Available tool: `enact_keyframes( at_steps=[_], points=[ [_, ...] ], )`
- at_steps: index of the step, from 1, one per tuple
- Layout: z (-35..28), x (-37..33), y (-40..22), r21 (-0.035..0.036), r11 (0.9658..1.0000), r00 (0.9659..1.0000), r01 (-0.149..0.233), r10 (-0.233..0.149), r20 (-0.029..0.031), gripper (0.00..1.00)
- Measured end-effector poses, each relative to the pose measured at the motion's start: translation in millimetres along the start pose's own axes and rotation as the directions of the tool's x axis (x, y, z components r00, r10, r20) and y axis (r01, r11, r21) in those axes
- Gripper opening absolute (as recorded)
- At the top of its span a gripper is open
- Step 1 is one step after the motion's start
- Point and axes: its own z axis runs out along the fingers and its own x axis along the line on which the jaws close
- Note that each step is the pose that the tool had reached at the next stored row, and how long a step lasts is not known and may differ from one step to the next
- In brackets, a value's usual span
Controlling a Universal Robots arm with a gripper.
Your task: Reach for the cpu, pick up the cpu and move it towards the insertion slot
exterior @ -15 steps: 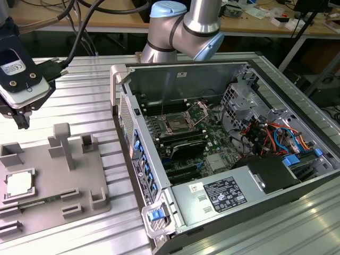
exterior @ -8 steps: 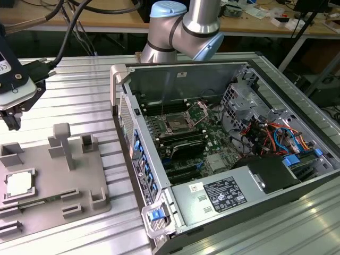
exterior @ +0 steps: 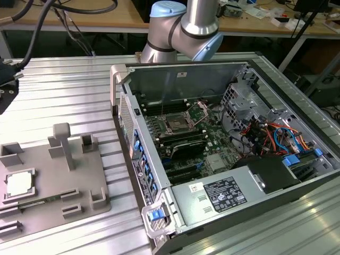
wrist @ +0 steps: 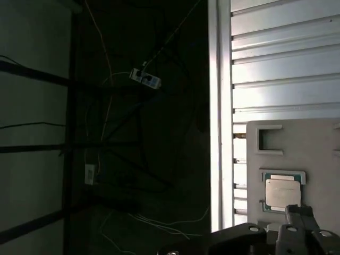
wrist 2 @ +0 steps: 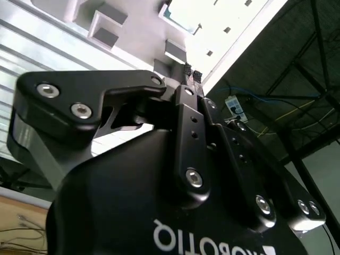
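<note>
The cpu (exterior: 18, 184) lies flat in a square pocket of a grey fixture plate (exterior: 79, 178) at the exterior view's left; it has a pale silvery top. In the first wrist view the cpu (wrist: 282, 192) sits just beyond the tips of my gripper (wrist: 298, 213), which hovers over the plate, apart from the chip. In the second wrist view my gripper (wrist 2: 192, 71) has its two tips close together with nothing between them. The insertion slot (exterior: 175, 126), a shiny frame with a dark centre, is on the motherboard inside the open computer case (exterior: 119, 85).
The arm's grey elbow (exterior: 183, 29) stands behind the case. Black cables run to the arm's black wrist end (exterior: 6, 87) at the exterior view's left edge. Upright grey posts (exterior: 62, 141) rise from the fixture plate. The ribbed metal table (exterior: 64, 85) ends beside the plate.
</note>
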Motion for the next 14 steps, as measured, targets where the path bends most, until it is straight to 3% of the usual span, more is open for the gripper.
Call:
enact_keyframes(
  at_steps=[1, 6, 7, 11, 14],
  points=[
    [0.0, 0.7, 0.0, 0.0, 1.0, 1.0, 0.0, 0.0, 0.0, 0.11],
    [0.0, 0.8, 0.0, 0.0, 1.0, 1.0, 0.0, 0.0, 0.0, 0.42],
    [0.0, 0.8, 0.0, 0.0, 1.0, 1.0, 0.0, 0.0, 0.0, 0.42],
    [0.0, 0.9, 0.0, 0.0, 1.0, 1.0, 0.0, 0.0, 0.0, 0.66],
    [0.0, 0.9, 0.0, 0.0, 1.0, 1.0, 0.0, 0.0, 0.0, 0.66]
  ],
)
